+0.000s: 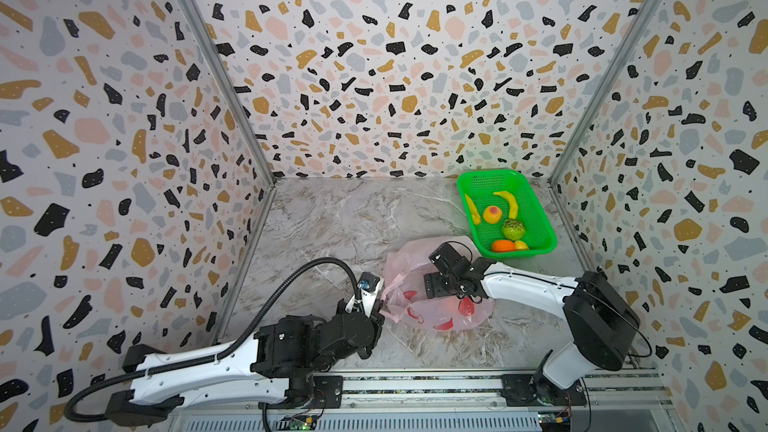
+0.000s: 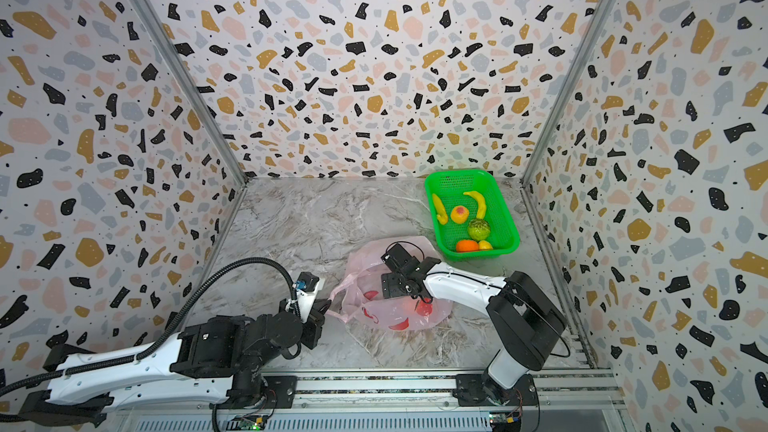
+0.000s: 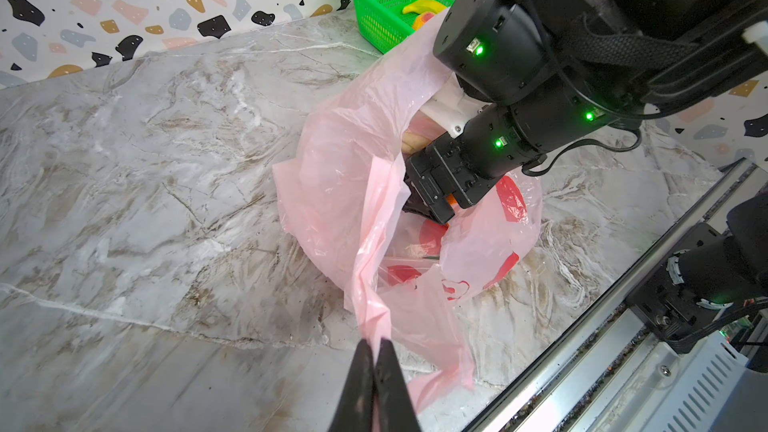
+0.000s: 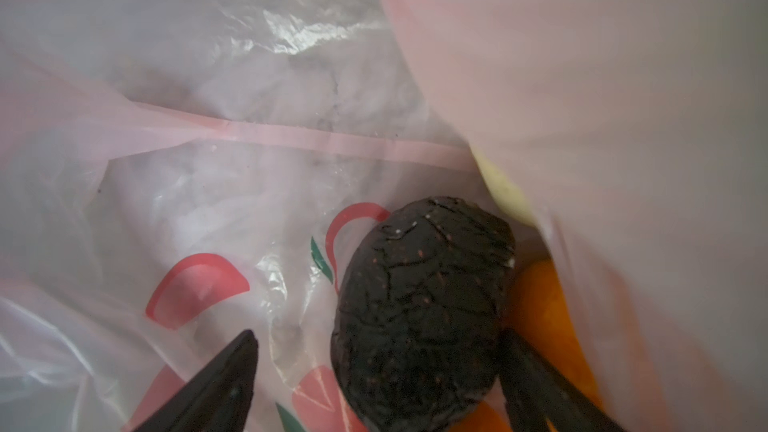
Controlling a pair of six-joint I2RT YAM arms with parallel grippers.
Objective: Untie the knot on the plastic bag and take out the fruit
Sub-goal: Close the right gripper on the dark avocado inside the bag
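Evidently the left gripper (image 3: 375,344) was pinched tight on one handle strip (image 3: 370,292) of the plastic bag (image 3: 340,184), drawing it taut toward itself so that the mouth gaped and the film stood clear of the contents. No knot showed anywhere, so I judged the untying done. The bag lay on the marble table (image 1: 332,222) toward the front, just beside the green basket (image 1: 538,218), which held a peach (image 1: 492,214), a bumpy green fruit (image 1: 513,229), a tangerine (image 1: 503,245) and bananas (image 1: 509,201). The right arm reached in from its base with the wrist bent downward and the right gripper (image 4: 377,332) plunged through the opening. Its jaws stood wide astride the dark avocado (image 4: 419,305), one finger seemingly against its flank and the other apart, not clamped. A second tangerine (image 4: 548,297) and a pale fruit (image 4: 505,189) lay beside it under the film. The left arm stretched well above the table along the front rail.
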